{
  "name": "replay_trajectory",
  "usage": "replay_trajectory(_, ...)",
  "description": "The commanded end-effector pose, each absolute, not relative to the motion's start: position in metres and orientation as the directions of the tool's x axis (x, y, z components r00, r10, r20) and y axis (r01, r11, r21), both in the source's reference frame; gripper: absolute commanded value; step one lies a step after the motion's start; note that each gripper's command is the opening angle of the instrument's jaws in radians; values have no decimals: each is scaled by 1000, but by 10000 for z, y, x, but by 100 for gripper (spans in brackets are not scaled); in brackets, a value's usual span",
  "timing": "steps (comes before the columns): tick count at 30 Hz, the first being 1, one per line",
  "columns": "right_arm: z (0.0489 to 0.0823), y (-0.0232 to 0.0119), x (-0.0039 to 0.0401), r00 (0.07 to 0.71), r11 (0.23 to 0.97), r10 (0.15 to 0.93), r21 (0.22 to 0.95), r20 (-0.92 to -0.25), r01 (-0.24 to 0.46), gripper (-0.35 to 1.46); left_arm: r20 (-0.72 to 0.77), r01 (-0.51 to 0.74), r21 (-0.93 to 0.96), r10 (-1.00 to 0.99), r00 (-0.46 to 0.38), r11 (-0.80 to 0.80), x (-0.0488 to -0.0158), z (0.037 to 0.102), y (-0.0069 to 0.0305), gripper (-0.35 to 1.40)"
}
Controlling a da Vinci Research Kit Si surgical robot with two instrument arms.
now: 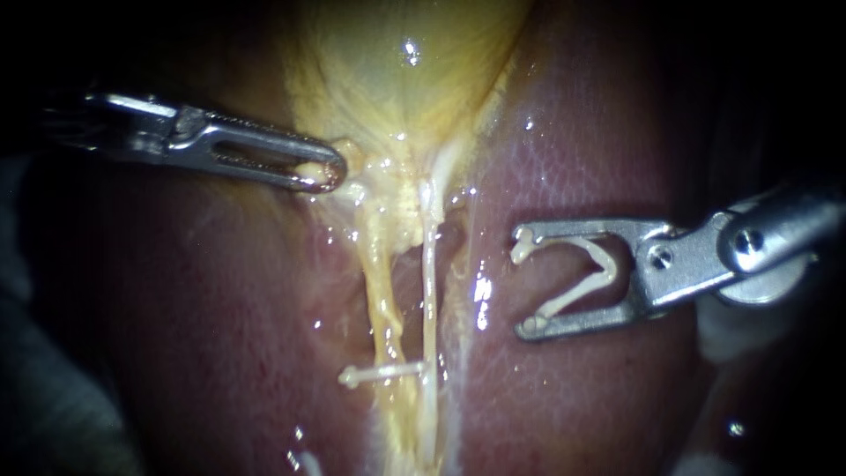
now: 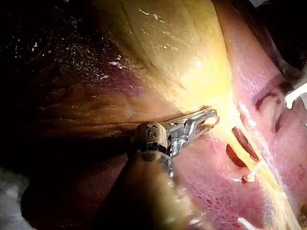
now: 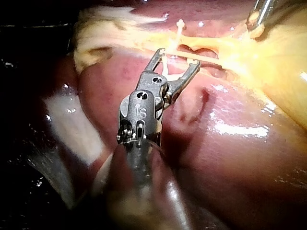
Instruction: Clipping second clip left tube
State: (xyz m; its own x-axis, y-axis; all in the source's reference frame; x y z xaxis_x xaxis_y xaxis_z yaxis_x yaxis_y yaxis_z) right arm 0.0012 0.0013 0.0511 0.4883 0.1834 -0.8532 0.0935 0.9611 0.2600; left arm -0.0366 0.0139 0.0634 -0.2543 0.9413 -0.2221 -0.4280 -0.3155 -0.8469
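Observation:
The yellow gallbladder (image 1: 405, 79) narrows downward into two tubes lying on the red liver (image 1: 573, 159). The left tube (image 1: 381, 291) is yellowish and the right tube (image 1: 430, 291) whiter. A white clip (image 1: 374, 375) sits across the left tube low down, also seen in the left wrist view (image 2: 253, 173). My left instrument (image 1: 326, 172) is shut on the gallbladder tissue near its neck (image 2: 208, 117). My right instrument (image 1: 526, 282) hovers over the liver to the right of both tubes. Its jaws stand wide apart around an open white clip (image 1: 586, 282) seated between them (image 3: 178, 56).
White gauze (image 3: 72, 124) lies beside the liver, behind my right instrument's shaft. Wet glistening liver surface surrounds the tubes on both sides. In the right wrist view my left instrument's tip (image 3: 256, 21) shows beyond the tubes.

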Motion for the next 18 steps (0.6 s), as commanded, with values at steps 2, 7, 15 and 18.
replay_trajectory(2,511,13,12,488,961,184,260,-853,93,50,-222,-429,-847,942,-253,-315,-363,629,140,-35)
replay_trajectory(7,511,13,12,488,961,184,260,-853,94,50,-218,-440,-844,945,-243,-307,-351,604,148,-35)
replay_trajectory(15,510,12,13,486,960,184,263,-854,98,50,-216,-447,-848,955,-203,-286,-327,563,157,-35)
replay_trajectory(18,509,12,16,483,958,185,266,-856,105,50,-216,-447,-847,955,-203,-287,-327,564,156,-35)
